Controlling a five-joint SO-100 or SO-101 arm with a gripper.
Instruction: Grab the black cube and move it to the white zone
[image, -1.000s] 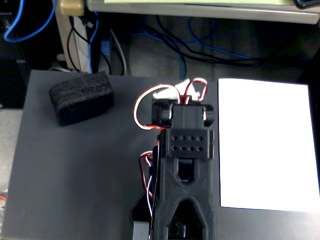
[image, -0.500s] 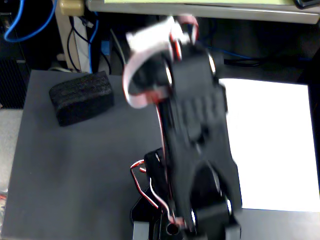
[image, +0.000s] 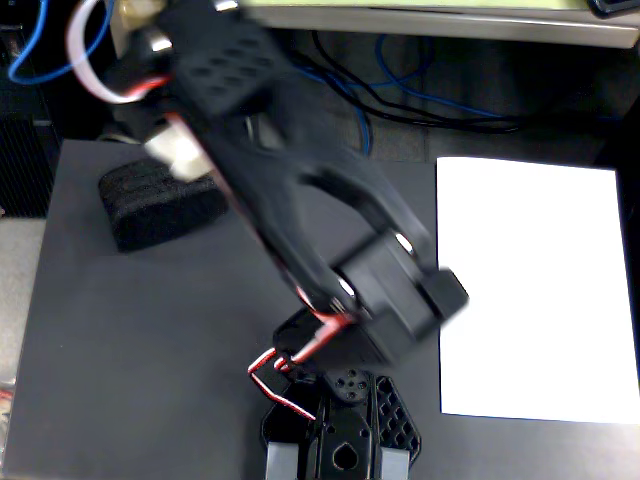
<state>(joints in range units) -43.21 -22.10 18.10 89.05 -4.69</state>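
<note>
Charcoal foam, the black cube (image: 160, 205) lies on the dark mat (image: 130, 340), far from the white zone (image: 535, 290); the blurred arm (image: 300, 190) hides whether its fingers are spread.

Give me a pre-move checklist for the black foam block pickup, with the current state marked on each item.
1. Black cube located: ok. It lies on the dark grey mat, upper left in the fixed view.
2. White zone free of other things: ok. The visible sheet is bare, though its right edge runs out of frame.
3. Gripper state: cannot tell. The arm is motion-blurred and the fingers cannot be made out.
4. Cube already gripped: cannot tell. The arm's upper end overlaps the cube's top right; contact is unclear.
5. Cube inside the zone: not ok. It sits on the mat, well apart from the sheet.
</note>
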